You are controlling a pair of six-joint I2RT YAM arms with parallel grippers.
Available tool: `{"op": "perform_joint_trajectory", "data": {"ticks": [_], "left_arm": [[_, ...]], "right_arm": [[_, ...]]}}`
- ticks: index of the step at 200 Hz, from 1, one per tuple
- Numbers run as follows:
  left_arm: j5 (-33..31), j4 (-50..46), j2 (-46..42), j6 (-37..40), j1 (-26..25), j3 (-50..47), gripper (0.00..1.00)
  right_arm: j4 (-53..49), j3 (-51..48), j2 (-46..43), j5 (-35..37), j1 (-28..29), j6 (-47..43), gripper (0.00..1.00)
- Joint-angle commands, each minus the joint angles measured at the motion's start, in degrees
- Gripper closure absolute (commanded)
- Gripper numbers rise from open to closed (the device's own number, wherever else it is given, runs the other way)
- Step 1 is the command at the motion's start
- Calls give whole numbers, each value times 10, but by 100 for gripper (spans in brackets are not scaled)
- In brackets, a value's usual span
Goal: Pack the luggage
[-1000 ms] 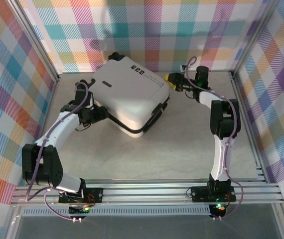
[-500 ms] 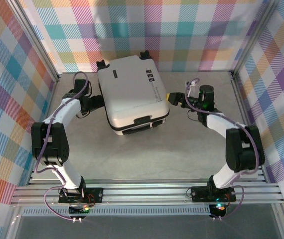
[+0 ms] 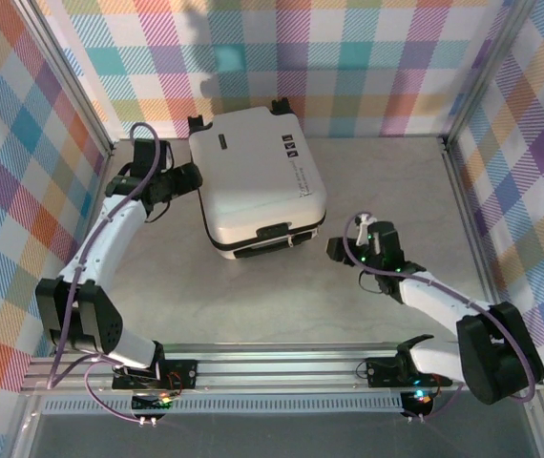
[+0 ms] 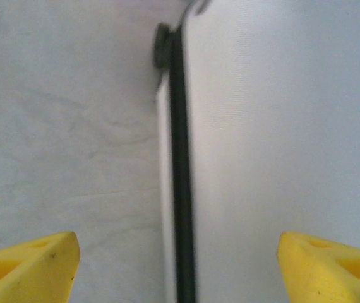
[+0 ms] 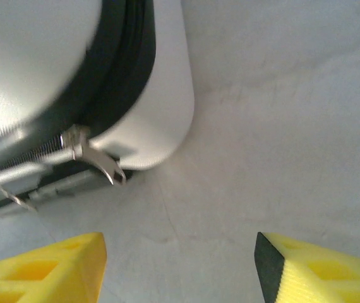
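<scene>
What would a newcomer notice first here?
The white suitcase lies flat, lid down, at the back of the table. The open left gripper sits at its left edge. The open right gripper faces its near right corner, where zipper pulls hang.

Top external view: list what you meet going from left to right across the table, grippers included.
left gripper → luggage → right gripper
</scene>
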Motion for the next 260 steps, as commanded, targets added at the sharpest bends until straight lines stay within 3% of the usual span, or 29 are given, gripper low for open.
{"op": "perform_joint_trajectory", "data": {"ticks": [1, 60, 142, 219, 241, 260], "left_arm": [[-3, 1, -14, -5, -37, 23, 18], [-25, -19, 3, 4, -96, 63, 17], [-33, -26, 8, 7, -106, 53, 17], [-58, -9, -21, -21, -118, -10, 18], [-96, -16, -46, -36, -118, -38, 18], [-123, -17, -82, -45, -117, -73, 17]], "right_arm": [[46, -15, -8, 55, 28, -21, 39], [72, 30, 61, 97, 72, -54, 47], [93, 87, 145, 96, 85, -68, 55], [103, 100, 171, 96, 94, -68, 92], [98, 98, 160, 96, 97, -77, 100], [90, 95, 146, 97, 98, -91, 100]]}}
